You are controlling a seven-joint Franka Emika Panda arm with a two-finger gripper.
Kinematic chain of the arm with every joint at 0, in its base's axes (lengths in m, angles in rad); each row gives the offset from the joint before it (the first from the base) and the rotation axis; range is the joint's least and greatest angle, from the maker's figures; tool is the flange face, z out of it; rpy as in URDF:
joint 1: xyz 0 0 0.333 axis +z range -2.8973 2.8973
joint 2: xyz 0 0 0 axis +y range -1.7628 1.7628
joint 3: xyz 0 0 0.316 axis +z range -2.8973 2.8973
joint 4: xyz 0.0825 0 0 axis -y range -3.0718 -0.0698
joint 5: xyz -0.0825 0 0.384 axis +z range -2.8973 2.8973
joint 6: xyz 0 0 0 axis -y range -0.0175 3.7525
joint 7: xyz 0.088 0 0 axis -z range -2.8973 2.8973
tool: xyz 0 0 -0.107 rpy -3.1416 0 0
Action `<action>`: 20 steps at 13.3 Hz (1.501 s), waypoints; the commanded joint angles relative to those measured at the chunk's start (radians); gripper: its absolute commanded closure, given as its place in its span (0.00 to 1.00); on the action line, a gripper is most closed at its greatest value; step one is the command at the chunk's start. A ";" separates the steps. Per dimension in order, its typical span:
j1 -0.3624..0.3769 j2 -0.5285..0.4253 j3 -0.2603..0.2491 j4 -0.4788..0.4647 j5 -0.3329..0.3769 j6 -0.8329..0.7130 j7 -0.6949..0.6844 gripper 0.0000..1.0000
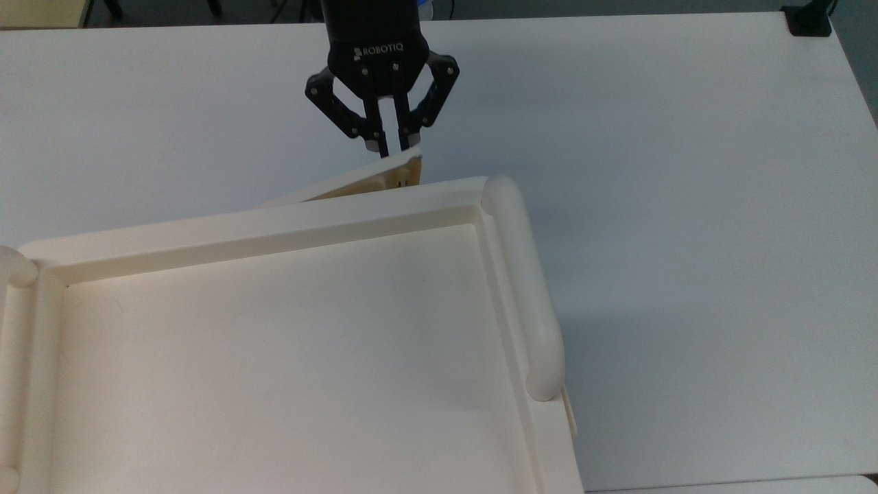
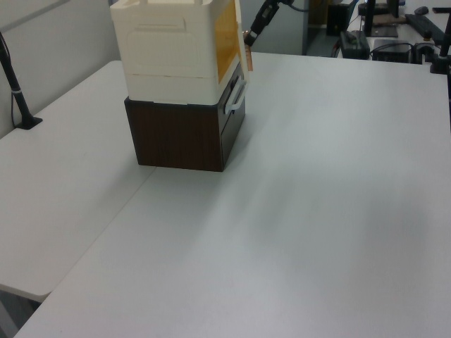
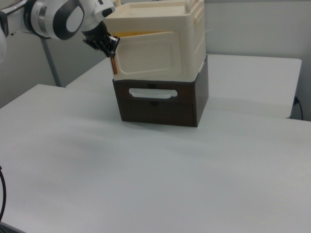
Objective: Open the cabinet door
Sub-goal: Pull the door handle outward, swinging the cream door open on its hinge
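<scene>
The gripper (image 1: 393, 147) has its two fingers drawn close together, pinching the free edge of the cabinet door (image 1: 357, 185). In the top view the door swings out at a shallow angle from the far rim of the cabinet (image 1: 274, 226), its free corner toward the top view's right and its hinge side toward the top view's left, with a wedge-shaped gap between door and rim. A thin strip of the tan inner face and a small fitting show at the free end.

In the right view the door (image 3: 148, 54) is a cream panel with a raised rim, standing upright and angled away from the cabinet front; the gripper (image 3: 111, 53) holds its edge on the right view's left. A band of yellow interior shows above the door's top edge. In the left view the door (image 2: 244, 42) is seen nearly edge-on, with the yellow opening beside it and the gripper (image 2: 252, 35) just at its outer edge.

The cream cabinet sits on a dark brown drawer unit (image 3: 160, 102) with a white handle (image 3: 153, 92). Both stand on a white table (image 1: 686, 171).

The table beyond the door's free edge is bare in the top view, both far and to the top view's right. A rounded rail (image 1: 525, 288) runs along the cabinet top's edge on the top view's right, well apart from the gripper.
</scene>
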 commanded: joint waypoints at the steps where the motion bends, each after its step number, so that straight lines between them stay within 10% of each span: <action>1: -0.096 -0.043 -0.006 -0.056 -0.017 -0.170 -0.007 0.54; 6: -0.177 -0.103 -0.006 -0.080 -0.017 -0.356 -0.137 0.00; 13: -0.398 -0.134 -0.018 -0.077 -0.017 -0.485 -0.342 0.00; 20: -0.461 -0.244 -0.063 -0.066 -0.025 -0.584 -0.334 0.00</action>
